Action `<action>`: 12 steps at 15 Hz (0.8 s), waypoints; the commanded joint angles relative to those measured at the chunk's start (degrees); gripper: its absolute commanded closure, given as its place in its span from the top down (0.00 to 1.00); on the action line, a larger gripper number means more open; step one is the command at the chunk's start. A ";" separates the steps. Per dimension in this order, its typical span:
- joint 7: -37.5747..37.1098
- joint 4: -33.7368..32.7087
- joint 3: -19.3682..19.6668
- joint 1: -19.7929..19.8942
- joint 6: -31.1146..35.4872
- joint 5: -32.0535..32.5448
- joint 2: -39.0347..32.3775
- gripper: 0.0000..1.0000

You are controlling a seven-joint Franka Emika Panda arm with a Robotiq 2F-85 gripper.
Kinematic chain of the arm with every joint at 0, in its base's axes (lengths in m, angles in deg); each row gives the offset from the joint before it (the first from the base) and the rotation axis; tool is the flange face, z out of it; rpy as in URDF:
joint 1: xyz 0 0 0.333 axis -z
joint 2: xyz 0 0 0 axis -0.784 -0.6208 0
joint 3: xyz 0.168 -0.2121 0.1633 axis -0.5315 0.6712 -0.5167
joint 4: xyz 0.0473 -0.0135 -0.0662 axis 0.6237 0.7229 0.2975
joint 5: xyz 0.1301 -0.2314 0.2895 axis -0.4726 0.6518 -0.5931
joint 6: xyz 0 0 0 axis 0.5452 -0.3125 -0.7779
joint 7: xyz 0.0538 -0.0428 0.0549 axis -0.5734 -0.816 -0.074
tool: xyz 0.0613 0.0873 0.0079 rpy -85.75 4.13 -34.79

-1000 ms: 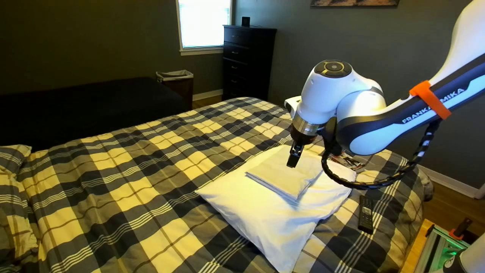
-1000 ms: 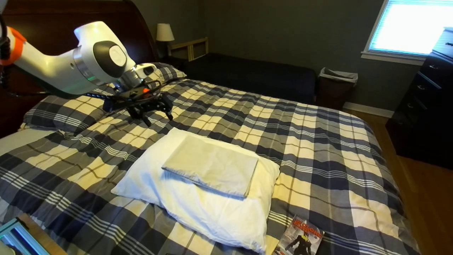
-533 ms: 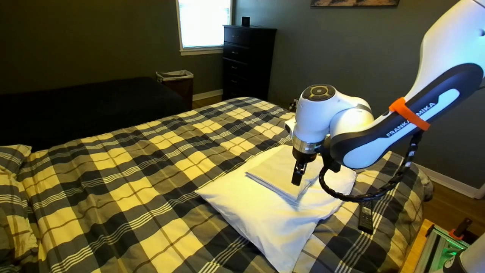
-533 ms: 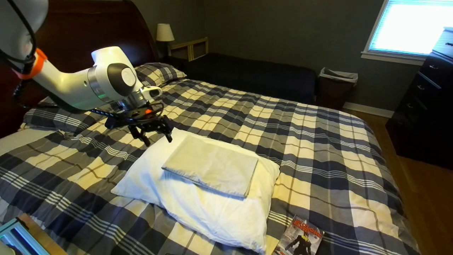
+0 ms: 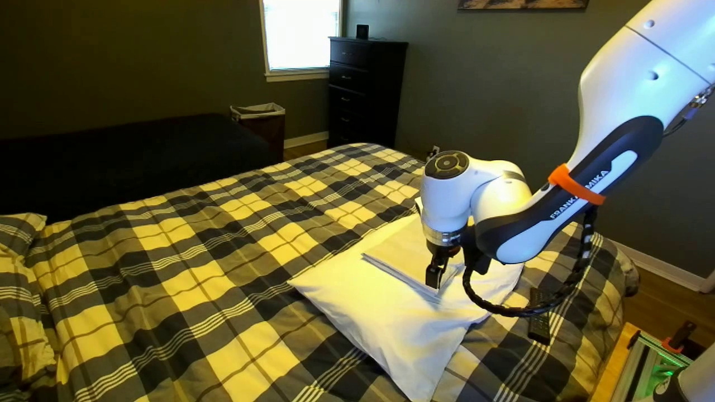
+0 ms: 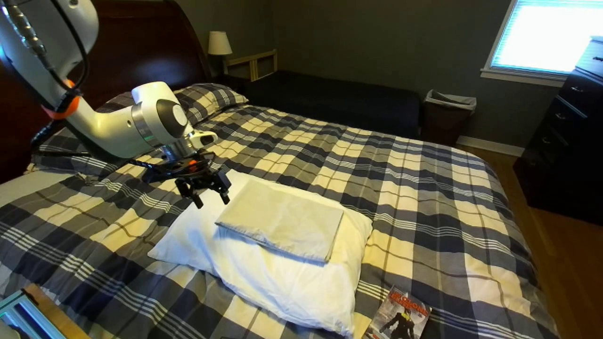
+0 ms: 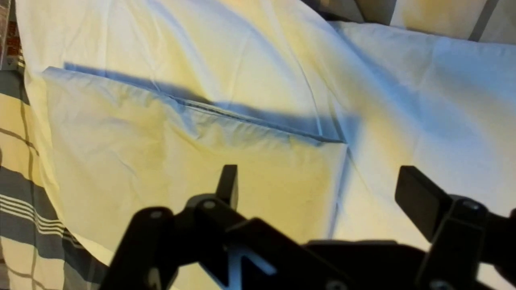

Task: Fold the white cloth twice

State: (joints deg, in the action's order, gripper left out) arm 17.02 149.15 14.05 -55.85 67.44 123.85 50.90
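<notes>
The white cloth (image 5: 394,248) lies flat in a folded, layered rectangle on the big white pillow (image 5: 385,329). The cloth also shows in an exterior view (image 6: 282,221) and in the wrist view (image 7: 121,161). My gripper (image 6: 212,202) is open and empty, pointing down, above the pillow beside the cloth's short edge. In the wrist view the open fingers (image 7: 320,177) straddle that edge: one finger is over the cloth, the other over the bare pillow. The fingers look apart from the cloth. My gripper (image 5: 433,276) hides part of the cloth in an exterior view.
The plaid bedspread (image 5: 223,279) lies under the pillow. A black remote (image 5: 539,326) lies beside the pillow, partly behind the arm's cable. A printed case or magazine (image 6: 400,315) lies near a pillow corner. A wooden-edged stand (image 5: 614,357) is at the bed's side.
My gripper has come down toward the pillow and the cloth's edge, staying open. The arm has swung lower with it. The cloth and pillow have not moved.
</notes>
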 commanded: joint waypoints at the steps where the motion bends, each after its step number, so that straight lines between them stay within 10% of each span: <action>1: -4.45 -2.58 2.81 -2.65 1.75 7.28 -4.62 1.00; 12: -4.98 -5.39 3.81 -3.41 4.75 19.61 -12.29 1.00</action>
State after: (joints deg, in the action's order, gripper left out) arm 14.29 145.21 16.75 -58.41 72.28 139.87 41.22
